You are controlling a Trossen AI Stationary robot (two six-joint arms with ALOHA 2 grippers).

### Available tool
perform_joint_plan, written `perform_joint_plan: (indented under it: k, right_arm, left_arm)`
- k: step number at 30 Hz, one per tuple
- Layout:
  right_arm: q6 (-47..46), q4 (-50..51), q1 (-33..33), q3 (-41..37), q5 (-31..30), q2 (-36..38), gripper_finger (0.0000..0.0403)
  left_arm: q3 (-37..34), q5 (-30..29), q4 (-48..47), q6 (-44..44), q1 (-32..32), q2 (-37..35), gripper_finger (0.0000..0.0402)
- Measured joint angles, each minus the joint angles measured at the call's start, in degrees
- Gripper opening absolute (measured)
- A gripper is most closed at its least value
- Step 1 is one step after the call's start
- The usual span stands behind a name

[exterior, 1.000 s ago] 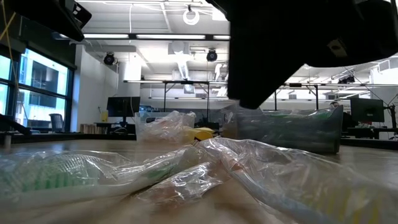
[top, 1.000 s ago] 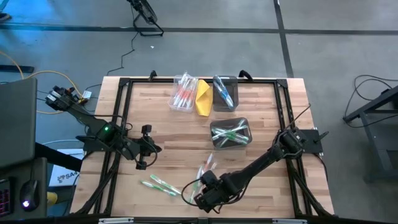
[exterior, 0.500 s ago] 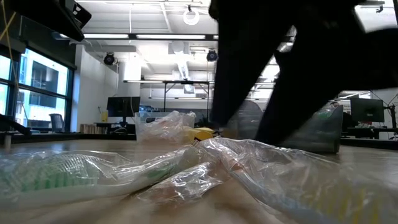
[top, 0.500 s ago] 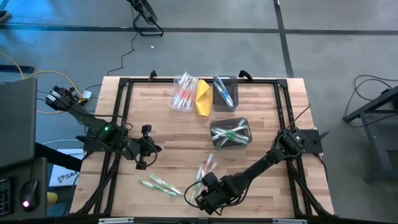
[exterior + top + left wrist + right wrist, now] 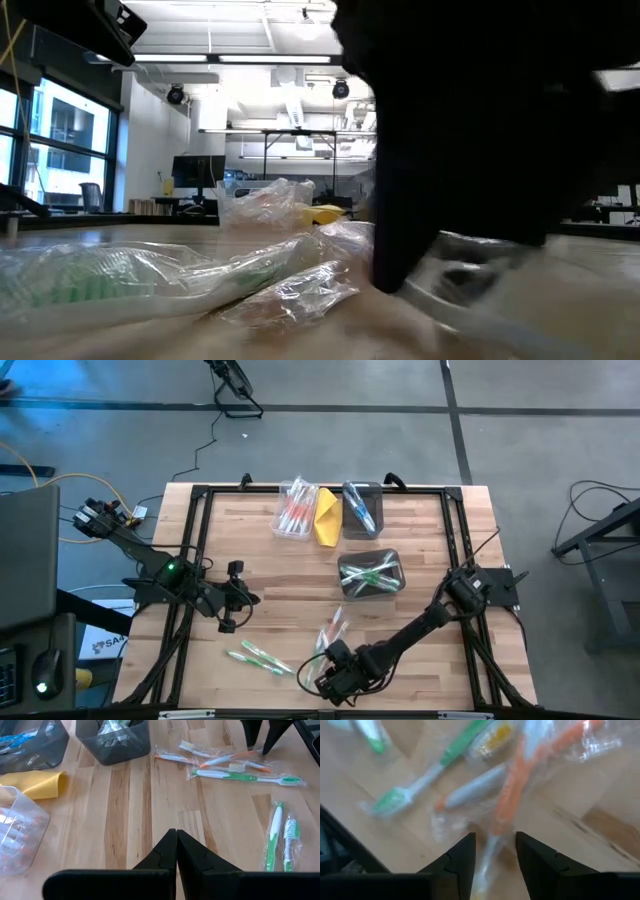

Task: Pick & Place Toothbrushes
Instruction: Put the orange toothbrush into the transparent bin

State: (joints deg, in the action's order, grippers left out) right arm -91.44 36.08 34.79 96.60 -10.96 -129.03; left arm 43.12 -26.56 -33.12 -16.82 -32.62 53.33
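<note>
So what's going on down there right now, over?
Right gripper open, straddling a wrapped orange toothbrush near the front edge. Left gripper shut, waiting at left. More wrapped toothbrushes crowd alongside.

Count on the desk (image 5: 260,570)

Three bins (image 5: 371,575): two dark, one clear (image 5: 295,510). One yellow cloth (image 5: 327,517). Two arms. Loose wrapped toothbrushes (image 5: 245,777) lay in two groups; about seven were visible, bin contents uncountable.

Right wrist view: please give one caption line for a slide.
Open right pincer straddles an orange wrapped toothbrush on the table.
</note>
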Motion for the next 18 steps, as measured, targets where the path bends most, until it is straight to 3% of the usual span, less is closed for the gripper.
perform_joint_plan:
  k: [6, 18]
  right_arm:
    - [0.11, -0.16, 0.17, 0.0, -0.12, -0.38, 0.011]
    - [0.2, 0.12, 0.11, -0.11, 0.93, -0.25, 0.0025]
  left_arm:
    - [0.01, 0.05, -0.01, 0.0, 0.0, 0.01, 0.0003]
    - [0.01, 0.04, 0.04, -0.01, -0.01, 0.01, 0.0003]
